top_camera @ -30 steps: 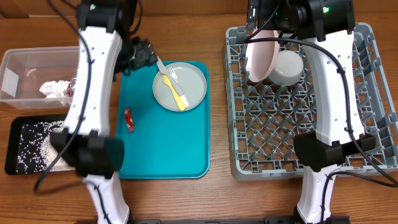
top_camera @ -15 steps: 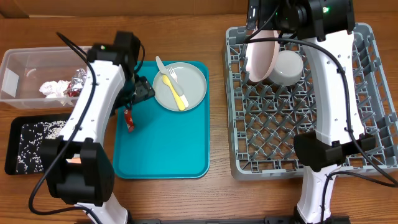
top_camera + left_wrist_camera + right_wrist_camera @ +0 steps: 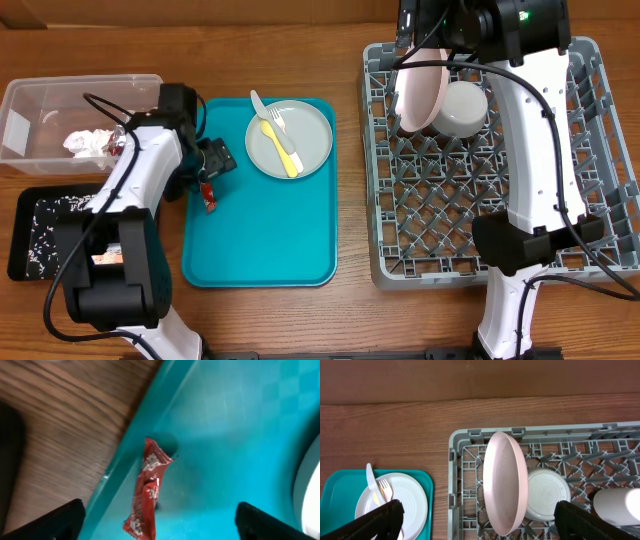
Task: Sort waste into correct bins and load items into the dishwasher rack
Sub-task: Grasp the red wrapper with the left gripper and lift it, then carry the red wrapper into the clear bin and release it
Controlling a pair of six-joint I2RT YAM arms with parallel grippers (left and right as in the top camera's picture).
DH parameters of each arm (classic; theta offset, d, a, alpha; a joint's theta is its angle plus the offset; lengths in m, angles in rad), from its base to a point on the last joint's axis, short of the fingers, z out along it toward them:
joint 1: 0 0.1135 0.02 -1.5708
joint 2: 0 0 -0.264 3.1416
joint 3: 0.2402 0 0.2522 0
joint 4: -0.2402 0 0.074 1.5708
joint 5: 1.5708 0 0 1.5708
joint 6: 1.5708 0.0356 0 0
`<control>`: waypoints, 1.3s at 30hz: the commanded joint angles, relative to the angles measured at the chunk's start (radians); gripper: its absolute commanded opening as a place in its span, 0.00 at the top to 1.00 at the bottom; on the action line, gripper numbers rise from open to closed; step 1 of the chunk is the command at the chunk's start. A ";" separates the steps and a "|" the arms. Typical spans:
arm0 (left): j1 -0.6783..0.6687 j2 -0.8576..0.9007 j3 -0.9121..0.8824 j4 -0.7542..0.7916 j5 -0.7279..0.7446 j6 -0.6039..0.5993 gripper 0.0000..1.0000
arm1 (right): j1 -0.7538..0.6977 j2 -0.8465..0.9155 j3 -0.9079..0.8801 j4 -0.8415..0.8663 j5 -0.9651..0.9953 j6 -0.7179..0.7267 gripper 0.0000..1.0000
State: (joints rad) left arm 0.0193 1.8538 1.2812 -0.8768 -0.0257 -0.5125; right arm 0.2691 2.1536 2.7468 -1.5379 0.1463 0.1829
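1. Looking down from overhead, the left gripper [image 3: 208, 178] hangs over the left edge of the teal tray [image 3: 270, 235], jaws released.
   - The small red packet [image 3: 209, 198] lies on the tray just inside that edge, directly beneath the gripper.
   - On the tray's far right part sits the grey-green plate [image 3: 308, 135], carrying the yellow spoon [image 3: 281, 147] and pale cutlery [image 3: 258, 102].
   - Left of the tray's far corner, the clear tub [image 3: 40, 100] holds the white napkin [image 3: 84, 143].
   - Left of the tray's near half, the black tray [image 3: 18, 230] holds rice grains [image 3: 38, 245].
   - Right of the tray stands the dishwasher rack [image 3: 470, 220], with a pale pink plate [image 3: 418, 92] on edge and a white bowl [image 3: 463, 110] beside it.
   - The right gripper is hidden under its own arm.
2. Left wrist: the left gripper [image 3: 160, 510] has its fingers spread wide. The red packet [image 3: 146, 491] lies between them, touching neither. It rests on the teal tray [image 3: 230, 430], close along the raised rim, with the wooden table [image 3: 60, 420] beyond.
3. Right wrist: the right gripper [image 3: 477, 520] is released and empty.
   - The rack [image 3: 465, 440] lies right of the teal tray [image 3: 337, 491], with the pink plate [image 3: 505, 485] upright inside it.
   - The bowl [image 3: 549, 494] sits just beside the plate on the side away from the tray, and a white cup [image 3: 620, 506] is farther still.
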 commanded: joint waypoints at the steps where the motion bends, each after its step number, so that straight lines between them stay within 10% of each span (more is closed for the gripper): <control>1: -0.007 0.007 -0.039 0.028 0.028 0.023 0.08 | 0.002 0.005 0.001 0.004 0.010 -0.001 0.00; 18: -0.009 0.037 -0.129 0.115 0.075 0.019 0.18 | 0.002 0.005 0.001 0.004 0.010 -0.001 0.00; 32: -0.009 0.035 -0.115 0.092 0.014 0.019 0.53 | 0.002 0.005 0.001 0.004 0.010 -0.001 0.00; 36: -0.009 0.035 -0.087 0.068 0.011 0.018 0.96 | 0.002 0.005 0.001 0.004 0.010 -0.001 0.00; 39: -0.009 0.035 -0.071 0.055 0.011 0.018 0.96 | 0.002 0.005 0.001 0.004 0.010 -0.001 0.00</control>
State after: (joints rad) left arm 0.0193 1.8778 1.1721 -0.8124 0.0036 -0.4950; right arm 0.2691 2.1536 2.7468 -1.5375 0.1459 0.1829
